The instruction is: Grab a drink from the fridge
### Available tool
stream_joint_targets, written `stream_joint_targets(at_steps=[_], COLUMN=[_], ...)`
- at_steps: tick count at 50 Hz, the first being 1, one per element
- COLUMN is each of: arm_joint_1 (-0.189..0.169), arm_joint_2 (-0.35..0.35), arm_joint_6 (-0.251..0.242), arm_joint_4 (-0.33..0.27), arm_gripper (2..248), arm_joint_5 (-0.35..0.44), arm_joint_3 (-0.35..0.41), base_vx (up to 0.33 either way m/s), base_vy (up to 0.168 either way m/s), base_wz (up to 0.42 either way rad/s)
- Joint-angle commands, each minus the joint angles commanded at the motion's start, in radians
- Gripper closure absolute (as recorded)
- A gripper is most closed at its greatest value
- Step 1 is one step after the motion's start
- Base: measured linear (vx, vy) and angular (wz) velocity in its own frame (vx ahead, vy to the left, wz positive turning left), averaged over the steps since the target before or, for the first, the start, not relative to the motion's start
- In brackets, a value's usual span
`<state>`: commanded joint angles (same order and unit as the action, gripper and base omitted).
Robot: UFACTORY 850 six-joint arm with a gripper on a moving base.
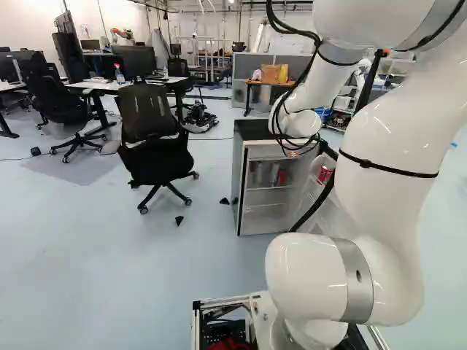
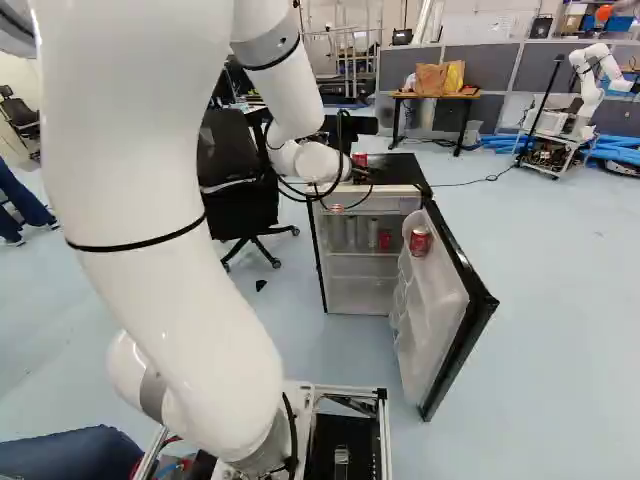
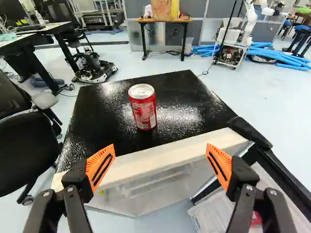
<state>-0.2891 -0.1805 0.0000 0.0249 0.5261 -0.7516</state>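
At the end of the arm, the dark gripper (image 2: 362,176) is by the top front of the small fridge (image 2: 405,170), partly hidden behind the wrist. In the wrist view the gripper (image 3: 160,148) is open, its orange pads wide apart, with nothing gripped. Ahead of it a red can (image 3: 143,108) stands upright on the black fridge top (image 3: 182,94), beyond the light front edge. The fridge door (image 2: 455,310) hangs open, holding another red can (image 2: 420,241) in its upper rack. More cans (image 1: 274,173) stand on a shelf inside.
A black office chair (image 1: 149,138) stands left of the fridge in the left base view, with desks (image 1: 120,84) behind. Beyond the fridge is a table with bags (image 2: 440,78). Another robot (image 2: 585,85) stands at the back right. The open door juts toward the base.
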Motion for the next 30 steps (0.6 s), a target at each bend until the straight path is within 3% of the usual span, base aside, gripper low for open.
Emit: stream_joint_targets(at_steps=[30], arm_joint_1=[-0.095], arm_joint_2=[0.078], arm_joint_6=[0.000], arm_joint_4=[0.000], arm_gripper=[3], arm_joint_5=[-0.174], arm_joint_3=[0.014], base_vx=[0.000], base_vy=[0.000], base_wz=[0.000])
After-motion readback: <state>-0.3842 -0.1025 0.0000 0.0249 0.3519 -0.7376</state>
